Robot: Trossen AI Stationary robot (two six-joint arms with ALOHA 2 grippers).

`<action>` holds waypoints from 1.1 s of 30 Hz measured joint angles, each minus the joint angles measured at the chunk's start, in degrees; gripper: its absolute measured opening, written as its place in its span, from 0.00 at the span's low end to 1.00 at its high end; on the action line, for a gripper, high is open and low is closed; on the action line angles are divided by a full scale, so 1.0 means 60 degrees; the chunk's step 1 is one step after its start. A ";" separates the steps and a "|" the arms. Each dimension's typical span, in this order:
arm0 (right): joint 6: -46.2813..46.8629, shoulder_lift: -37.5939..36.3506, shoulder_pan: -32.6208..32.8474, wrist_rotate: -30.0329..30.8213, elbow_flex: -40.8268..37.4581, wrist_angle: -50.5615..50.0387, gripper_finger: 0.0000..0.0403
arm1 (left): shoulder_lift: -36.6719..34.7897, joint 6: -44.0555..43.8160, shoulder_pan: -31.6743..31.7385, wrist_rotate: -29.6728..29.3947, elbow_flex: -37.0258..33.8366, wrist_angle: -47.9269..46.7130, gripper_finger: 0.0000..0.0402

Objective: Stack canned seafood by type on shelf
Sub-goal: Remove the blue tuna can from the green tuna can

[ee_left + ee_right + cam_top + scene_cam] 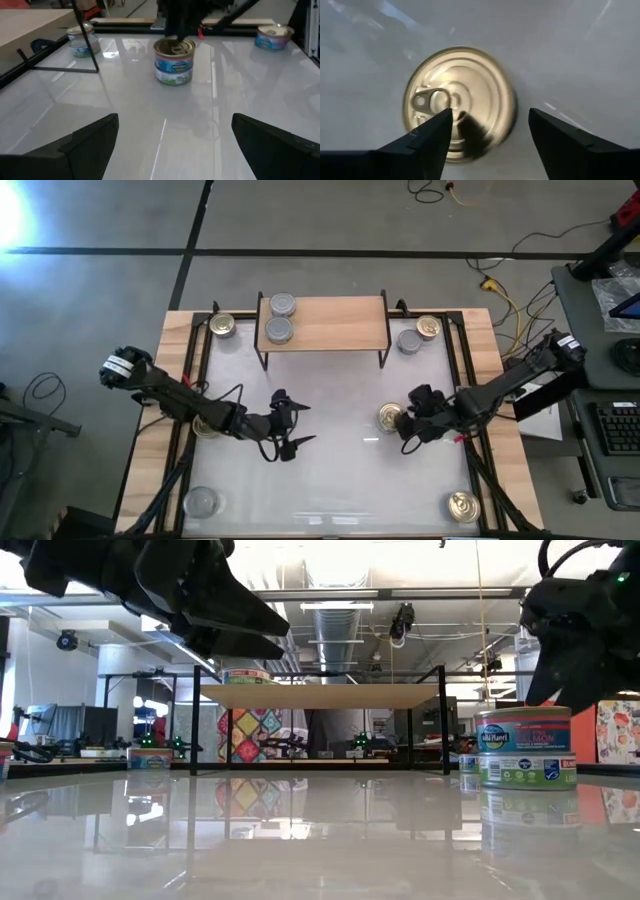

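Note:
A gold-topped can (pixel 457 102) with a blue label (pixel 525 745) stands on a green-labelled can on the white table right of centre. My right gripper (pixel 490 125) hovers open just above it, slanting down; one finger is over the can's top, the other beyond its rim. I see no touch. My left gripper (pixel 297 425) hangs open above the table's middle, pointing toward that can (pixel 173 60). The wooden shelf (pixel 340 320) stands at the far side on black wire legs, with two silver-topped cans (pixel 281 317) resting on its left end.
On the table, a gold can (pixel 222 325) stands left of the shelf; a silver can (pixel 408 340) and a gold one (pixel 428 327) stand to its right. Near the front edge are a silver can (pixel 201 500) and a gold can (pixel 462 505).

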 joint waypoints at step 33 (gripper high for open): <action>-0.3256 0.1498 0.0000 -0.0332 -0.0150 0.3457 0.42 | 0.7156 0.0490 0.1107 -0.1720 0.5120 0.0681 0.93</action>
